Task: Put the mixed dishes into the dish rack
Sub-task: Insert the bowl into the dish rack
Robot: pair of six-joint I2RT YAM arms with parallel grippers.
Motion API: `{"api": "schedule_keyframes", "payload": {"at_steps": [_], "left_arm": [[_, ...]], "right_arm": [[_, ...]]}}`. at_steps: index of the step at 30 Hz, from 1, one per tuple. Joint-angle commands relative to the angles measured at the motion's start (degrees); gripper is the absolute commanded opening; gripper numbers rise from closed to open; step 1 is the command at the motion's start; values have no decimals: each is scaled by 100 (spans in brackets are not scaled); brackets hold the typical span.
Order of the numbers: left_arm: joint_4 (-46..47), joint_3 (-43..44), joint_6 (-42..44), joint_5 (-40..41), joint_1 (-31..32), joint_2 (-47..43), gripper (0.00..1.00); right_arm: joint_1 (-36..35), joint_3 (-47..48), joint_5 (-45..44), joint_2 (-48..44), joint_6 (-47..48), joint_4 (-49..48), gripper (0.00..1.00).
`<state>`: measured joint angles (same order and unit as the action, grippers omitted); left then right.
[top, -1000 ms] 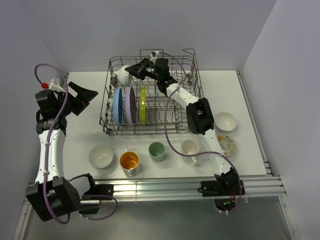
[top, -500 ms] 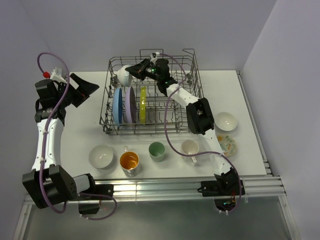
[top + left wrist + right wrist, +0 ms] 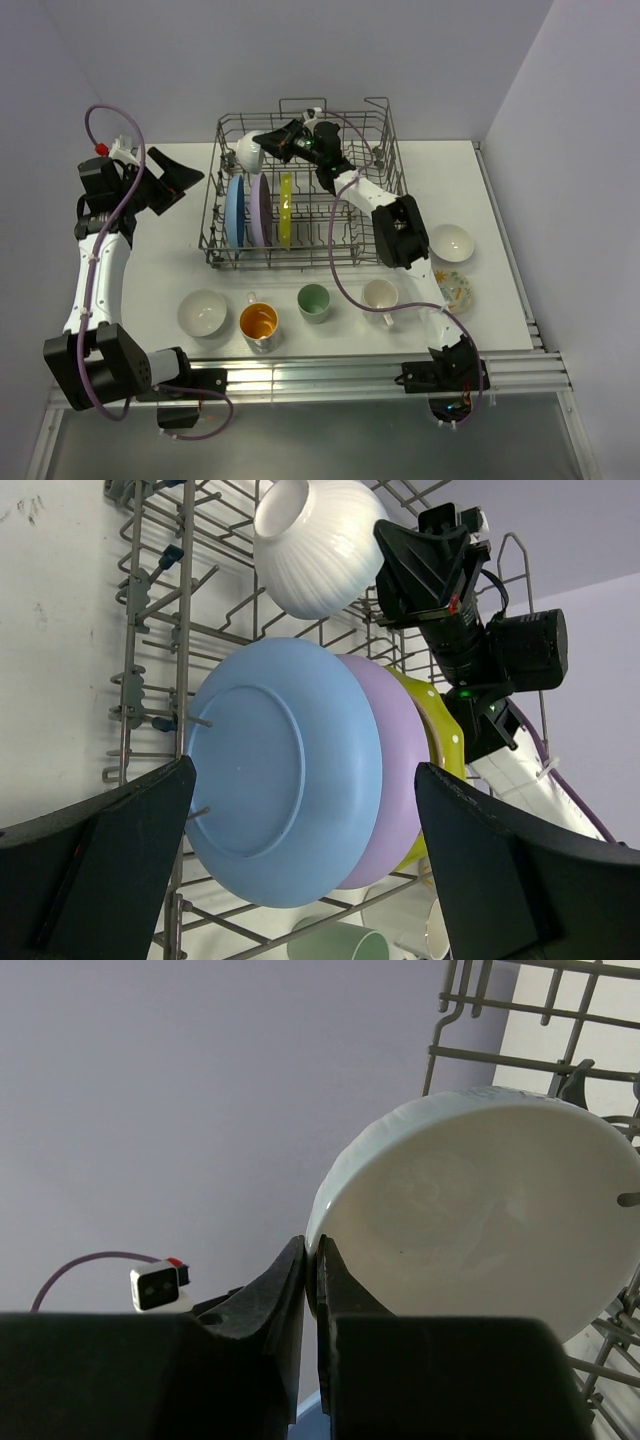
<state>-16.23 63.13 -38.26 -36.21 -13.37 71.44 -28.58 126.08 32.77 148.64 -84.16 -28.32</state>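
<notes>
Pinching the rim of a white bowl (image 3: pixel 247 152), the right gripper (image 3: pixel 268 143) is holding it tilted over the far left corner of the grey wire dish rack (image 3: pixel 312 232) in the overhead view. Standing on edge in the rack's left part are a blue plate (image 3: pixel 235 212), a lavender plate (image 3: pixel 259 208) and a yellow-green plate (image 3: pixel 286 208). The left gripper (image 3: pixel 172 180) is hovering beside the rack's left wall, jaws spread wide and holding nothing.

Sitting in a row on the near side of the white table (image 3: pixel 165 255) are a second white bowl (image 3: pixel 201 311), an orange-inside cup (image 3: pixel 258 323), a pale green cup (image 3: pixel 313 301) and a white mug (image 3: pixel 380 295) (a third white bowl (image 3: pixel 449 242) and a floral plate (image 3: pixel 453 290) are lying off to the right). Plain lavender-grey walls (image 3: pixel 300 50) are enclosing the table.

The left wrist camera is showing the held bowl's ribbed outside, above the three plates.

The right wrist camera is showing both fingers clamped on the rim, the bowl's smooth inside facing the lens.
</notes>
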Motion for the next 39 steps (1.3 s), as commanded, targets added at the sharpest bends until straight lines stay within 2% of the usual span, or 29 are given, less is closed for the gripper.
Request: {"api": "schedule_keyframes", "payload": {"at_steps": [1,8,16,31,32,34,35,36,39], "left_arm": [[85,261,144,-132,44,2,99],[102,208,170,-159,53,-7,99],[76,199,222,-203,53,37,99],[-12,252,240,-220,62,116,99],[-3,243,231,-220,62,98,99],[23,217,223,-220,62,81,99],[32,208,214,-220,62,63,99],[32,199,214,-212,62,63,99],[-3,226,231,-176,62,46,99]], "right_arm": [[-95,-391,317,271,84,977,0],[-34,-778,414,104,-30,1021,2],[-25,-909,405,95,-100,995,15],[10,-1033,361,157,-127,986,18],[10,-1033,361,165,-110,977,20],[10,-998,361,165,-92,995,30],[10,-980,370,183,-57,986,36],[10,-963,370,192,-31,977,50],[10,-840,379,201,49,890,62]]}}
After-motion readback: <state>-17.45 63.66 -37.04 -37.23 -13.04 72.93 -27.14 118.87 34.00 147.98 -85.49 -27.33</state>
